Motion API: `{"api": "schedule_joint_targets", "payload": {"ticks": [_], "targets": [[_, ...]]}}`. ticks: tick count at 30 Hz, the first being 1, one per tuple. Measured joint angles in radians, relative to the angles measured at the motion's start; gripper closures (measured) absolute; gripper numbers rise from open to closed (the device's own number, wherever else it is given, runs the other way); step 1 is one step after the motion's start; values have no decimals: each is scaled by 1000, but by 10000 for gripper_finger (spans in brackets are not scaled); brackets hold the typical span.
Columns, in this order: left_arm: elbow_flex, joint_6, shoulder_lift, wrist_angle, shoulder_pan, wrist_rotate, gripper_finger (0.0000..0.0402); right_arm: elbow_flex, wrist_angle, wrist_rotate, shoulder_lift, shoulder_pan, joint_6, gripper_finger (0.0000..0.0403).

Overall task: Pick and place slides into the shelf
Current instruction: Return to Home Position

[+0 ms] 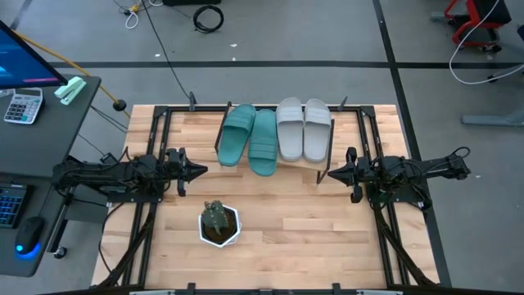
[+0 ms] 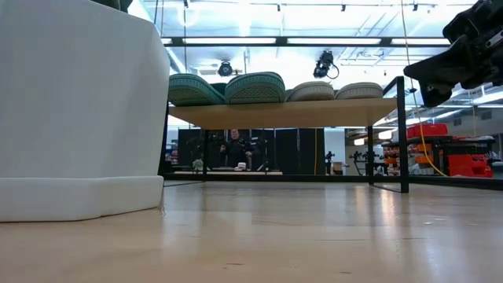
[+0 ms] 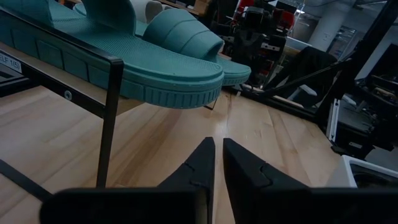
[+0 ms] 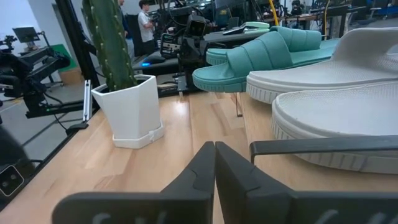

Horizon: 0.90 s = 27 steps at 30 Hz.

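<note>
Placement appears complete: the teal slides (image 1: pixel 250 139) and the grey-white slides (image 1: pixel 304 129) lie side by side on the shelf (image 2: pixel 283 115), teal towards the left arm. The left gripper (image 1: pixel 201 170) sits around shelf height, just off the shelf's left end, fingers together on nothing. The right gripper (image 1: pixel 322 174) mirrors it at the right end, likewise closed and empty. For the retreat to home, draw each arm straight back from the shelf. Keep the left clear of the overhanging teal sole and the potted plant (image 1: pixel 219 223).
</note>
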<state>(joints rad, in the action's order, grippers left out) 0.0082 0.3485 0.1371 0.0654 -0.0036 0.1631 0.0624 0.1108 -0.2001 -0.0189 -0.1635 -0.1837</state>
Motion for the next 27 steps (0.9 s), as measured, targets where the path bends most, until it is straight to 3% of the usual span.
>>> {"api": "schedule_joint_targets", "payload": {"ticks": [16,27], "targets": [[0,0,0,0,0,0,376,0,0,0,0,0,0,385],[0,0,0,0,0,0,361,0,0,0,0,0,0,385]]}}
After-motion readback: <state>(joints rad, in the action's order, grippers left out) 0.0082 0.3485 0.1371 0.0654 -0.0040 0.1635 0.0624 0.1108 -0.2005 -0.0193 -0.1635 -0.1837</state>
